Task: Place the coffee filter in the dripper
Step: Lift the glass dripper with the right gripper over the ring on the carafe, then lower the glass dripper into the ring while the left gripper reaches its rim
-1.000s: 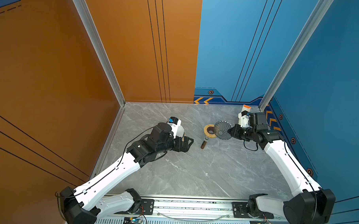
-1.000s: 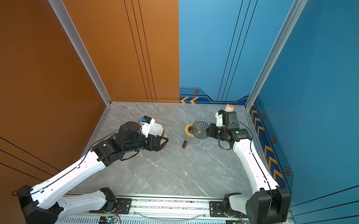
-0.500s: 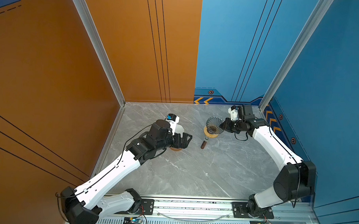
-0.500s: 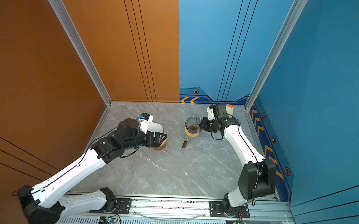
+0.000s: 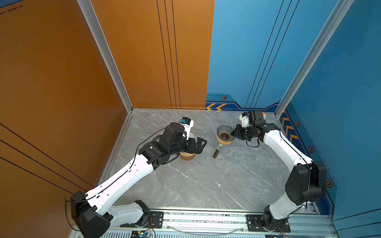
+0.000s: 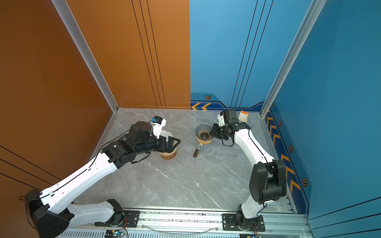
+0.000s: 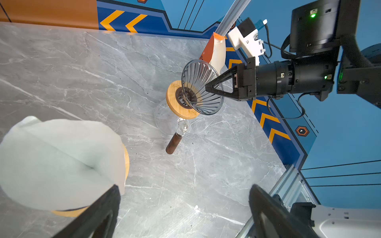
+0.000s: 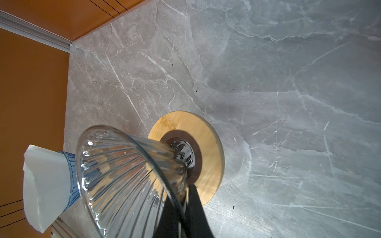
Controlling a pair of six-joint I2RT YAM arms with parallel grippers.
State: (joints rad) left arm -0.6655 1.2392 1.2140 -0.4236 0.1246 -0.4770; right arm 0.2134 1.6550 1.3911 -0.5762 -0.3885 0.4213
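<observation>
Coffee filter (image 7: 61, 160) shows plainly from left wrist; left end effector (image 7: 183, 186) released, right end effector (image 7: 207, 88) grasping dripper (image 7: 193, 74).

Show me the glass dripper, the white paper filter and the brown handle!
glass dripper (image 7: 194, 77): left wrist view, on its ribbed glass wall.
white paper filter (image 7: 61, 160): left wrist view, middle of the paper.
brown handle (image 7: 173, 143): left wrist view, middle of the wooden grip.

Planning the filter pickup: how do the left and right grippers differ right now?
The left gripper is open wide; the right gripper is shut. The left gripper holds nothing and sits beside the filter; the right gripper pinches the rim of the dripper. Both have black fingers.
</observation>
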